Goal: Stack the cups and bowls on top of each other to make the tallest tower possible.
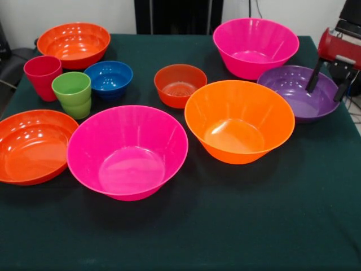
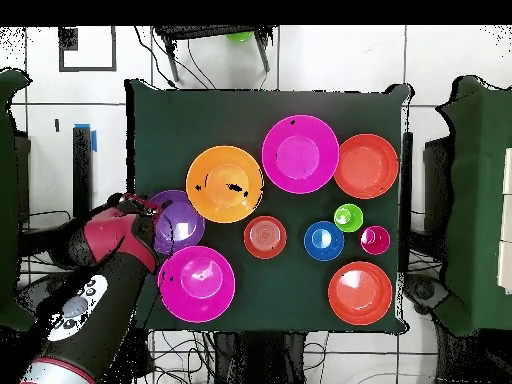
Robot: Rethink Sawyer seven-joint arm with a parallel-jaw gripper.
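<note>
The green-clothed table (image 1: 316, 226) carries every bowl and cup standing upright and apart, with nothing stacked on anything. The arm (image 2: 95, 300) reaches in from the robot's base at the bottom left of the overhead view, and its gripper (image 1: 327, 84) hangs over the purple bowl (image 1: 302, 93), two dark fingers (image 1: 314, 76) spread apart with nothing between them; whether the tips touch the bowl's inside cannot be told. Largest of the bowls are the two hot pink ones: the near pink bowl (image 1: 127, 152) sits at the front centre of the front view, and the far pink bowl (image 1: 255, 46) stands toward the back right, just beside the purple bowl. The large orange bowl (image 1: 240, 121) stands between them, close to the near pink bowl and just in front of the purple one. Two shallow red-orange bowls follow: the left shallow bowl (image 1: 31, 145) is at the table's left edge, its rim near the near pink bowl, and the back shallow bowl (image 1: 73, 44) is at the far left corner. The small red-orange bowl (image 1: 180, 84) stands near the table's middle, with the small blue bowl (image 1: 108, 78) to its left. Smallest are the cups: the lime green cup (image 1: 72, 94) stands just beside the blue bowl, and the red cup (image 1: 43, 76) is just behind and left of it.
</note>
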